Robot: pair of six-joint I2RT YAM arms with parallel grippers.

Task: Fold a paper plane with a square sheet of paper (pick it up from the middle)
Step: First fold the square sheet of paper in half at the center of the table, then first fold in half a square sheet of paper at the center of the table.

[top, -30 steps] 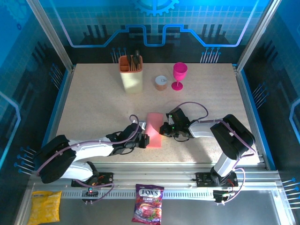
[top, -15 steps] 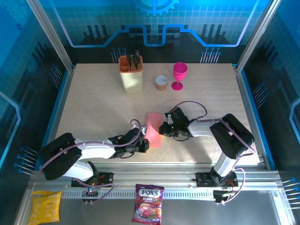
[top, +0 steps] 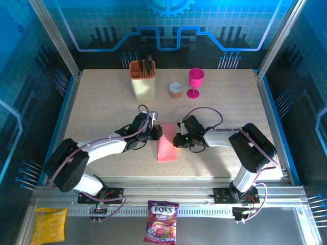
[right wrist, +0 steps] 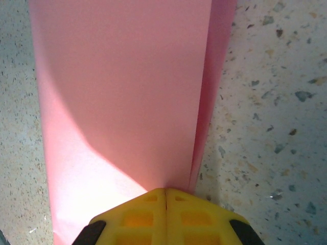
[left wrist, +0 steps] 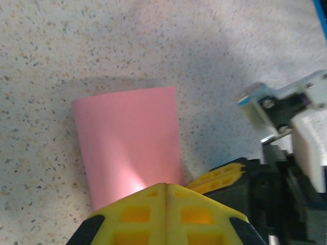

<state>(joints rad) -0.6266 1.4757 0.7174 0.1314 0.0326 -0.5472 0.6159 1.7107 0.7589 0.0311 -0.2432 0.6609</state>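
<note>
Tabletop [top: 102, 112] speckled beige, blue-lit encl. [top: 230, 25]; L end effector [left wrist: 166, 189] raised, R end effector [right wrist: 166, 194] pinches paper [right wrist: 122, 102].

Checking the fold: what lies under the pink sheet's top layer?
Under the sheet, a second layer shows along its right edge, on the speckled table; the rest is covered.
</note>
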